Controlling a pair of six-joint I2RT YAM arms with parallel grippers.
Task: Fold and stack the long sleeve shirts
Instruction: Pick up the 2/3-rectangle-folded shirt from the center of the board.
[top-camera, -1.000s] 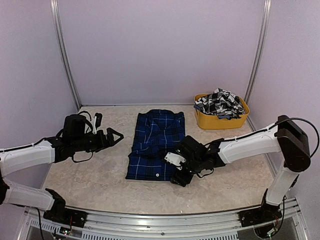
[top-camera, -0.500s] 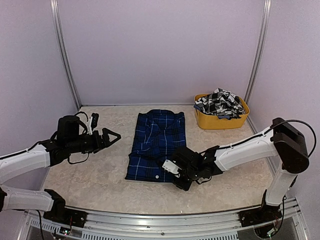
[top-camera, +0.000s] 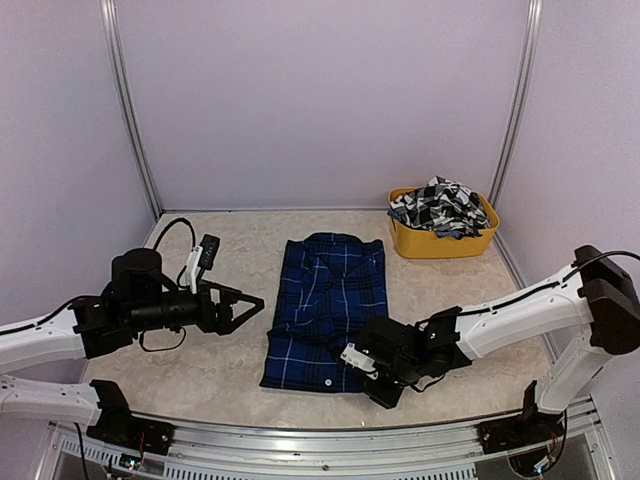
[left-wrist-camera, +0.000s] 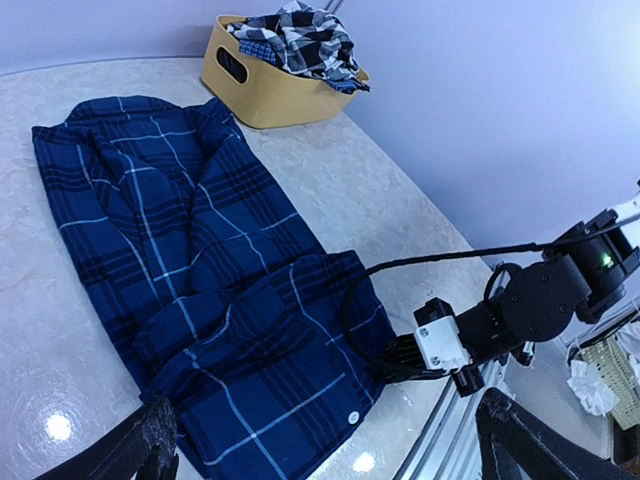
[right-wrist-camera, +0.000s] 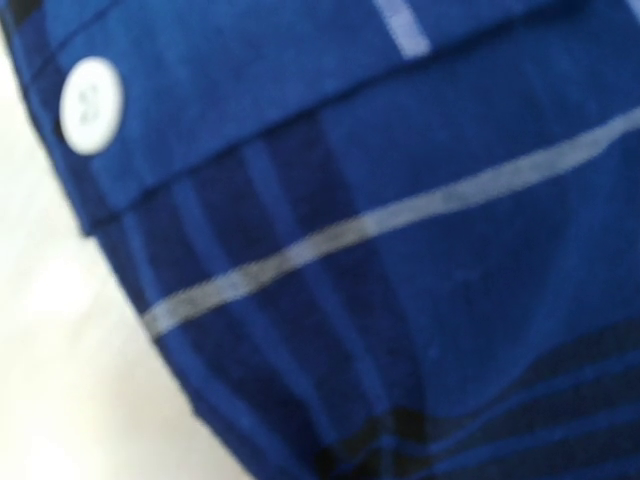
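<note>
Here, from left to right:

- Over the left half of the worktop (top-camera: 200, 365): left gripper (top-camera: 247, 311), jaws spread wide with nothing between them, pointing right toward the cloth and stopping short of it without touching.
- Across the middle of the worktop: blue shirt (top-camera: 330, 310), royal blue with black bands and thin white lines, lying flat and partly folded into a long rectangle. Runs from close to the near edge back toward the far edge, a little askew, with soft wrinkles over the upper half.
- Near the shirt's near edge: one white button (right-wrist-camera: 91, 104) on the folded hem, seen close up from the right wrist with plaid filling nearly the whole picture.
- At the shirt's near right corner: right gripper (top-camera: 372, 372), low on the worktop, jaws closed and pinching the hem of the blue shirt. Fingers themselves not visible from the right wrist.
- In the far right corner of the worktop: yellow tub (top-camera: 440, 243), upright, well apart from both grippers.
- Inside the tub: black-and-white shirt (top-camera: 440, 205), crumpled in a heap and bulging above the rim.
</note>
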